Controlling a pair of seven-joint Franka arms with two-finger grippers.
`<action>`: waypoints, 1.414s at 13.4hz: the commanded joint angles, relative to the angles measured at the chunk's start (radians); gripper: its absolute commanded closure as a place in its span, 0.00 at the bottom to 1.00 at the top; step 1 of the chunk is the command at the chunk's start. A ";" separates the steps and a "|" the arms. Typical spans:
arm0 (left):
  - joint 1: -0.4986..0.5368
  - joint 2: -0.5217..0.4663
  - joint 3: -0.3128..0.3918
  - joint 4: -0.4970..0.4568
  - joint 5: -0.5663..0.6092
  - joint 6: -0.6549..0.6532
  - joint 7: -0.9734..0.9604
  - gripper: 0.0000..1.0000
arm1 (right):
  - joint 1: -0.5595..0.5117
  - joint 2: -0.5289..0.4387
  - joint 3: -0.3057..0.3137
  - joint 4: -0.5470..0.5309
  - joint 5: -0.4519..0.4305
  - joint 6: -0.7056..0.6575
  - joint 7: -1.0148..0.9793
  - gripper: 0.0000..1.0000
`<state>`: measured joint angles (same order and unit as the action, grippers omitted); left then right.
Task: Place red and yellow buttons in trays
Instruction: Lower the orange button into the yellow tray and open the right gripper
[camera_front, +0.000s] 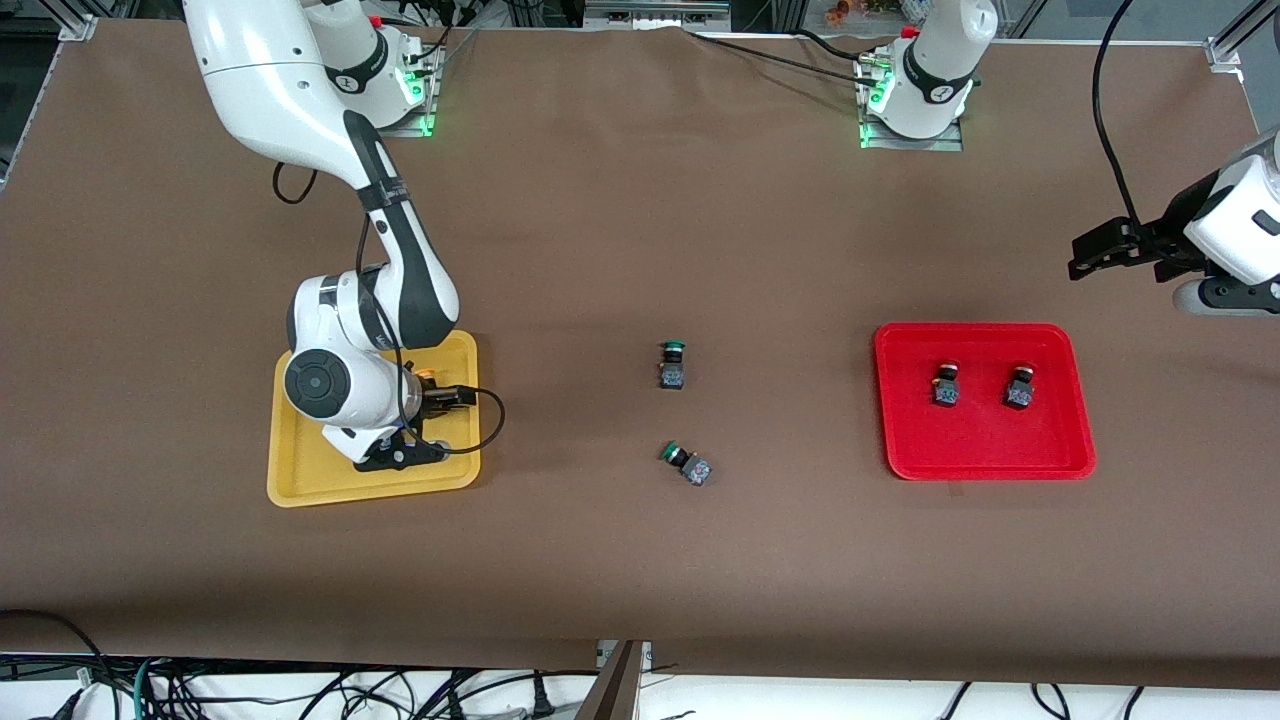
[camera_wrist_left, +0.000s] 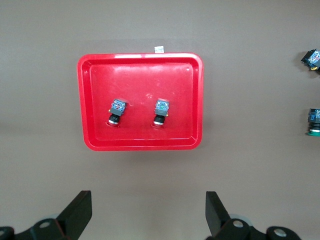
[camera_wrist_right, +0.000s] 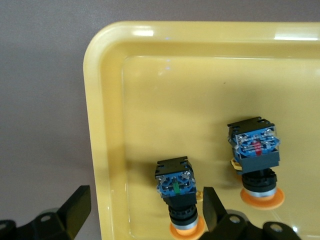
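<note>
Two yellow-capped buttons (camera_wrist_right: 179, 197) (camera_wrist_right: 255, 155) lie on their sides in the yellow tray (camera_wrist_right: 100, 125) (camera_front: 310, 470). My right gripper (camera_wrist_right: 144, 212) (camera_front: 438, 425) hovers low over that tray, open. One of these buttons lies between its fingers, close to one finger (camera_wrist_right: 212, 210), and is not gripped. Two red-capped buttons (camera_front: 946, 384) (camera_front: 1019, 386) rest in the red tray (camera_front: 985, 440) (camera_wrist_left: 142, 75), also seen as buttons (camera_wrist_left: 116, 110) (camera_wrist_left: 161, 111) in the left wrist view. My left gripper (camera_front: 1090, 255) (camera_wrist_left: 148, 215) waits open and empty over bare table at the left arm's end.
Two green-capped buttons (camera_front: 672, 365) (camera_front: 686, 463) lie on the brown table mat between the trays, one nearer the front camera than the other. The right arm's elbow and wrist hang over the yellow tray and hide much of it in the front view.
</note>
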<state>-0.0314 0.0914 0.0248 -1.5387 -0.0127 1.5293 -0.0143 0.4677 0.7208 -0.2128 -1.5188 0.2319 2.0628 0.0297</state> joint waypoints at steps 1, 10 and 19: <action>-0.004 0.031 -0.002 0.074 0.005 -0.023 -0.009 0.00 | 0.002 -0.012 0.000 -0.006 0.018 -0.012 0.007 0.01; -0.002 0.042 -0.002 0.081 0.005 -0.024 -0.009 0.00 | 0.003 -0.018 0.000 -0.004 0.014 -0.012 0.001 0.01; -0.001 0.042 -0.002 0.081 0.005 -0.031 -0.009 0.00 | 0.008 -0.222 -0.007 -0.029 0.001 -0.120 0.007 0.01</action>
<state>-0.0312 0.1161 0.0248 -1.4954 -0.0127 1.5258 -0.0144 0.4706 0.5982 -0.2139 -1.5151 0.2315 2.0036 0.0293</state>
